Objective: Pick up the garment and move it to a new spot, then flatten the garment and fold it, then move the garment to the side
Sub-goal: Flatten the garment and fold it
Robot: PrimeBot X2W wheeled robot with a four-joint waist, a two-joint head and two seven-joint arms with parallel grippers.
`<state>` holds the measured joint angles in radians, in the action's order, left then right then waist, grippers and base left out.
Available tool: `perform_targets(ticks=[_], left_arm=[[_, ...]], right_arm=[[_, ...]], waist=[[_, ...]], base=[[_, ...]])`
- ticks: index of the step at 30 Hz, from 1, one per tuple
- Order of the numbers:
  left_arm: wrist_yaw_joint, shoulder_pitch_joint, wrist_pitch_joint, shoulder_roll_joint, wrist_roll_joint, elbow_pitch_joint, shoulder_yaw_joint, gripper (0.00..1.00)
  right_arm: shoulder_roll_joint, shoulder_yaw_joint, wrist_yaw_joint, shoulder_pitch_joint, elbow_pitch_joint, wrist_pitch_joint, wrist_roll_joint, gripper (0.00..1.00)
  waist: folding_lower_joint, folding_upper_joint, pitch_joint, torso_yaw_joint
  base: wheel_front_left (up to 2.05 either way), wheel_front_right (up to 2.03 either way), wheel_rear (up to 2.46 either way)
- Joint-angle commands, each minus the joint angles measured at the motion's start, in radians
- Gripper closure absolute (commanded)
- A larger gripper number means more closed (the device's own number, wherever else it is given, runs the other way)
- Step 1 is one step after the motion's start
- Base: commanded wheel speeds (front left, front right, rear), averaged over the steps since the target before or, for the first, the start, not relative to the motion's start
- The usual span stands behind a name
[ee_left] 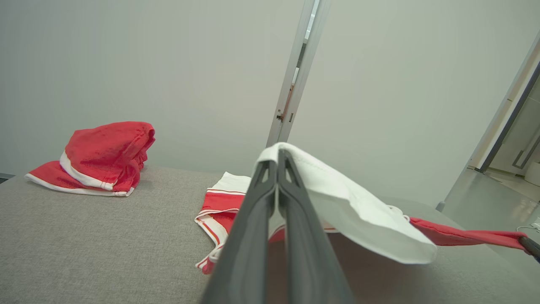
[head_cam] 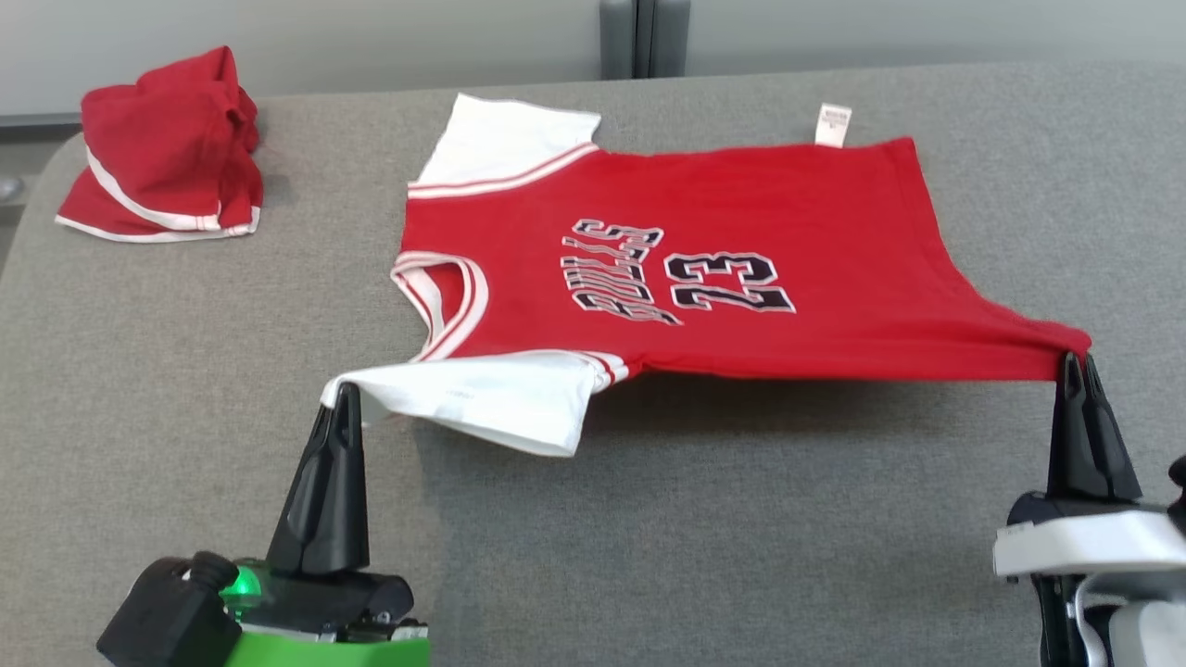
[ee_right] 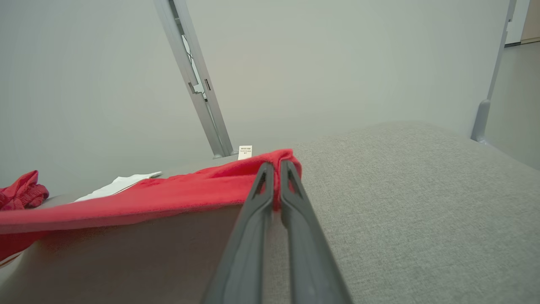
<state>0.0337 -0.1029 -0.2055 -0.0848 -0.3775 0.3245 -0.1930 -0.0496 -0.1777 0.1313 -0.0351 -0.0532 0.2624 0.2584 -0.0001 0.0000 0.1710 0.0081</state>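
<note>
- The jersey (head_cam: 704, 278) lies print-up on the table (head_cam: 741, 556); its far edge rests on the cloth surface, while its near edge is lifted clear, with a shadow beneath it.
- The left gripper (head_cam: 345, 394) is closed tight on the corner of the white sleeve (head_cam: 482, 398); the right gripper (head_cam: 1077, 363) is closed tight on the near corner of the red hem; the near edge runs taut between them.
- Judged from this, the step in hand is the flattening or the first fold; the move to the side is not yet done.
- Risk: each grip takes only a small bite at the very corner; a sharp tug, or the arms drawing apart, could pull the fabric out of one pinch; that side would drop and crumple.
- Risk: the sleeve sags below the held line; if the edge is carried over to fold, that loose flap could tuck under and leave a lump.
- Risk: uneven travel of the two arms would skew the jersey; the fold line would come out crooked.
- Risk: pulling toward the robot without enough lift would drag the far edge and the label (head_cam: 833, 124), bunching the flat part.
- The red shorts (head_cam: 167, 157) sit well apart at the far left; a sideways move that way could run the jersey into them.
</note>
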Motion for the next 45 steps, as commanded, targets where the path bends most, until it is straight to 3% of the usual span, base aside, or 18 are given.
perform_targets(ticks=[1, 7, 18, 23, 30, 45], left_arm=[[-0.010, -0.032, 0.008, -0.013, 0.002, 0.016, 0.004, 1.00], [-0.016, -0.097, 0.011, -0.006, -0.028, 0.000, -0.003, 1.00], [0.009, -0.046, -0.027, 0.009, -0.063, -0.213, -0.020, 1.00], [0.018, -0.014, -0.043, 0.014, -0.067, -0.274, -0.020, 1.00], [0.044, 0.115, -0.053, 0.003, -0.041, -0.333, -0.018, 1.00], [0.081, 0.458, -0.060, 0.014, -0.007, -0.625, 0.013, 1.00]], right_arm=[[-0.002, 0.001, -0.001, 0.037, 0.018, 0.003, 0.006, 1.00], [-0.003, 0.053, -0.001, 0.120, -0.001, -0.005, 0.014, 1.00], [-0.003, 0.089, -0.001, 0.033, -0.187, 0.002, 0.021, 1.00], [-0.003, 0.097, -0.001, 0.014, -0.217, 0.003, 0.027, 1.00], [-0.003, 0.088, -0.001, -0.034, -0.236, 0.004, 0.037, 1.00], [-0.002, 0.098, -0.001, -0.196, -0.327, 0.004, 0.003, 1.00]], waist=[[0.0001, 0.0000, -0.048, 0.017], [0.0001, 0.0000, -0.036, 0.002], [0.0001, 0.0000, 0.020, -0.004], [0.0001, 0.0000, 0.030, -0.009], [0.0001, 0.0000, 0.051, -0.029], [0.0001, 0.0000, 0.135, -0.065]], base=[[0.00, 0.00, 0.00], [0.00, 0.00, 0.00], [0.00, 0.00, 0.00], [0.00, 0.00, 0.00], [0.00, 0.00, 0.00], [0.00, 0.00, 0.00]])
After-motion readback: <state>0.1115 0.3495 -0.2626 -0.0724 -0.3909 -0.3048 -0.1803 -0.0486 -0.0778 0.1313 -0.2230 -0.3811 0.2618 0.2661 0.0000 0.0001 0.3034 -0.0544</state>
